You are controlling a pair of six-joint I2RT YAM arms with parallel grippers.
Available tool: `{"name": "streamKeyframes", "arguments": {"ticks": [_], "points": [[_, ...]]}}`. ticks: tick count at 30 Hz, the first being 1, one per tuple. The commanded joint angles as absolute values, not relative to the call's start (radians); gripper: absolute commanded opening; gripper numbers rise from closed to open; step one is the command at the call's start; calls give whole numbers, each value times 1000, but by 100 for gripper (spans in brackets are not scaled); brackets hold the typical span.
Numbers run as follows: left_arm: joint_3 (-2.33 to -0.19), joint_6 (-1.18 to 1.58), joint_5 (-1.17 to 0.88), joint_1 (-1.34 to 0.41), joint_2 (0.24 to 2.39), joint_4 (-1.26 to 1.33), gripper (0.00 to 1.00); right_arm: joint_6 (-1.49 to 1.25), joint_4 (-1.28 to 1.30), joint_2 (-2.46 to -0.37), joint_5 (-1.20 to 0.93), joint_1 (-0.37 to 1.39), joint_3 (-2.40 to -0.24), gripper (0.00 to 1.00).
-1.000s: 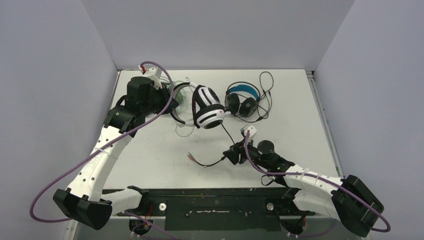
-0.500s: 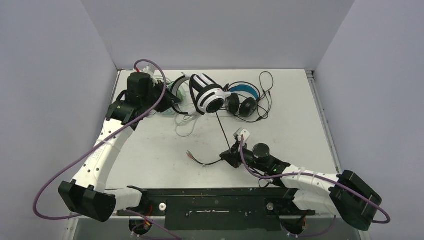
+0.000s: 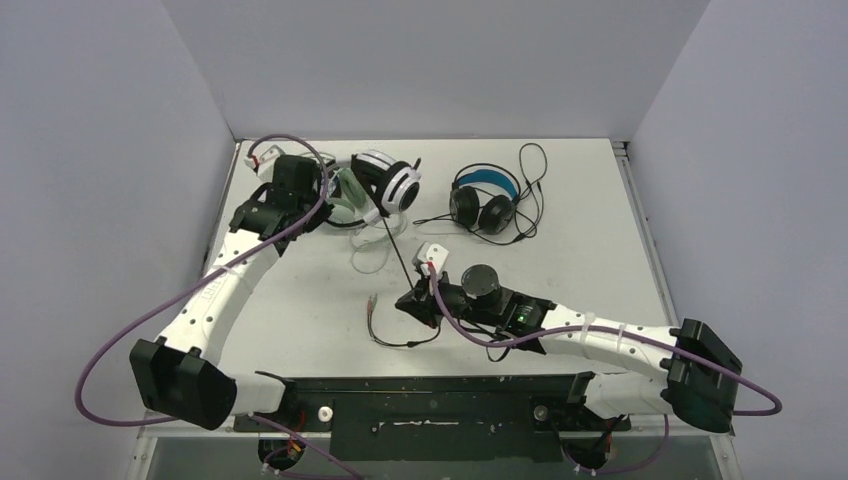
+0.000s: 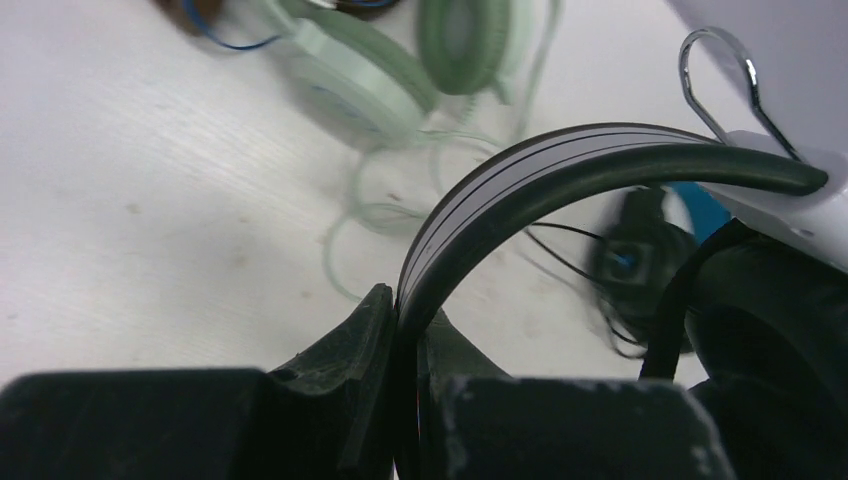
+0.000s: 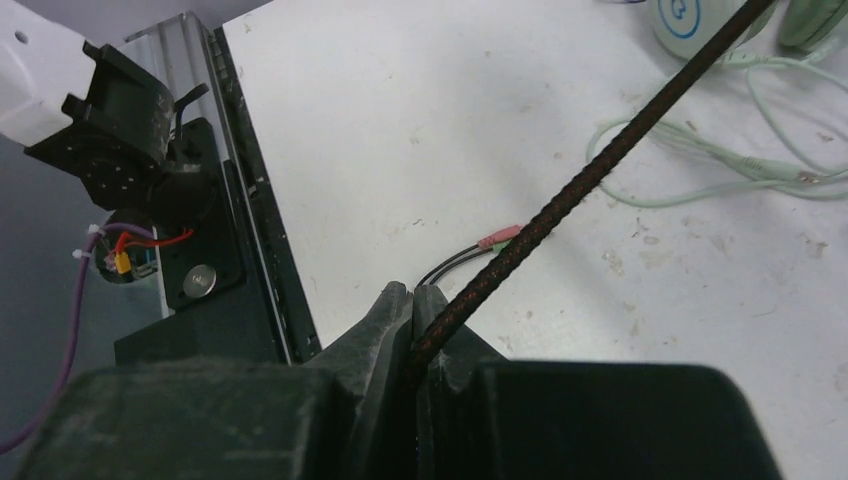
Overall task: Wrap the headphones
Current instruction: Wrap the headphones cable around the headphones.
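Observation:
My left gripper [image 3: 333,203] is shut on the black-and-white striped headband [image 4: 520,180] of the white headset [image 3: 388,180] and holds it lifted at the back left; the jaws show in the left wrist view [image 4: 408,312]. The headset's braided black cord [image 3: 398,255] runs taut down to my right gripper [image 3: 412,298], which is shut on it [image 5: 600,150] well above the table. The cord's plug end [image 3: 372,306] lies on the table. The mint green headset [image 3: 345,190] lies beside the white one. The black headset with the blue headband [image 3: 485,200] lies to the right. A brown piece [image 4: 190,12] shows at the left wrist view's top edge.
The mint headset's pale cord [image 3: 368,255] loops on the table between the arms and also shows in the right wrist view [image 5: 700,160]. The black headset's thin cord [image 3: 530,180] loops at the back right. The black front rail [image 5: 240,200] lies in front of my right gripper.
My left gripper has carried the white headset left and toward the back. My right gripper has moved left with the cord, which now runs steeper and taut.

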State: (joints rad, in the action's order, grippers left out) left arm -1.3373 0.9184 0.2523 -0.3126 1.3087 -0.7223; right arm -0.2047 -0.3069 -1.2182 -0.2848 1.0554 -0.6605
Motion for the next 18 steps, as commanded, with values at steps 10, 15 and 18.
{"name": "streamKeyframes", "arguments": {"ticks": [10,15,18], "points": [[-1216,566,1043,-544,1370,-639,0,74,203,-1361,-99,1032,-1162,0],[-1137,342,1010,-600,1332,-531,0,78,216,-1414,-92,916,-1243,0],[-1097,248,940,-609,1297,-494,0,74,203,-1431,-86,856,-1257,0]]}}
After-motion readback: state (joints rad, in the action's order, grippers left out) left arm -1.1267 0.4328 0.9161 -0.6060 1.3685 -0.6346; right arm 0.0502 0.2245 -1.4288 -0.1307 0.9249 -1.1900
